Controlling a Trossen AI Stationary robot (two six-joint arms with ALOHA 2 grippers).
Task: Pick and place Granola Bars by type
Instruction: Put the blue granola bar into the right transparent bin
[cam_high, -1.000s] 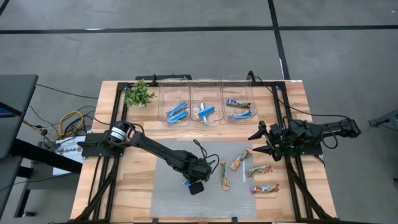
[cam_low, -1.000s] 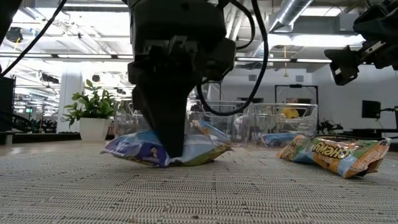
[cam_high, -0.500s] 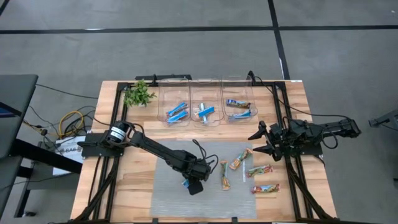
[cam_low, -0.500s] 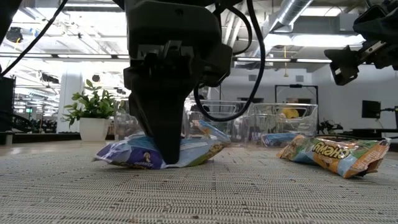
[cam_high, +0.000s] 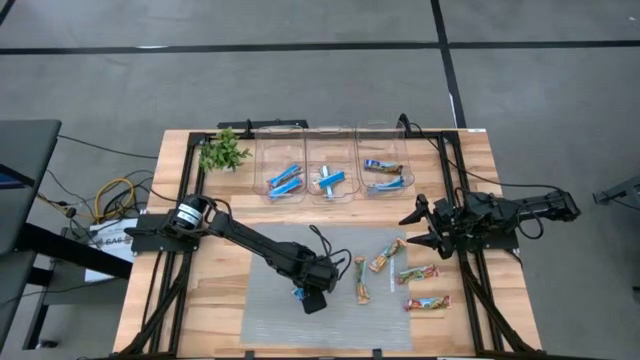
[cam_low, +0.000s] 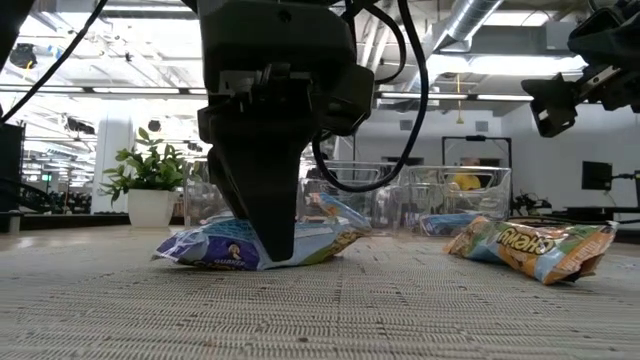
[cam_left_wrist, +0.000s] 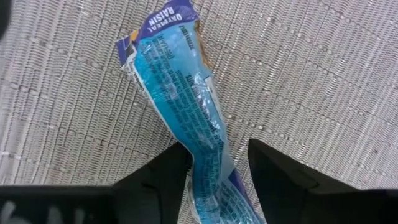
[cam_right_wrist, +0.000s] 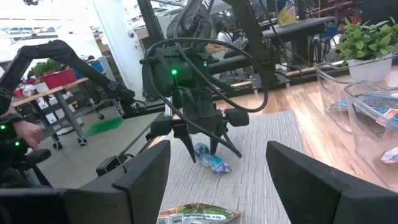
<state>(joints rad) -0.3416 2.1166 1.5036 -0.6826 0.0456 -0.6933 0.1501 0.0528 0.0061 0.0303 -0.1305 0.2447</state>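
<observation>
Left claw (cam_left_wrist: 214, 168) down on the grey mat (cam_high: 270, 310), fingers straddling a blue oatmeal raisin bar (cam_left_wrist: 186, 112) with a gap each side, not clamped; bar lies flat on mat. Looks light, crinkly foil, soft, probably slippery; best taken across the narrow middle, not the crimped ends. Beside it, toward the right arm: four tan bars (cam_high: 385, 258), two on the mat and two mostly on the wood, apart from each other, near the blue bar but not touching. Three clear bins (cam_high: 330, 150) beyond the mat, well apart from it, bars already inside; potted plant (cam_high: 223, 152) beside the bins. Open mat around the blue bar, free lift path. Right claw (cam_high: 415, 228) part open, empty, hovering at tabletop (cam_high: 210, 300) edge past the tan bars.
</observation>
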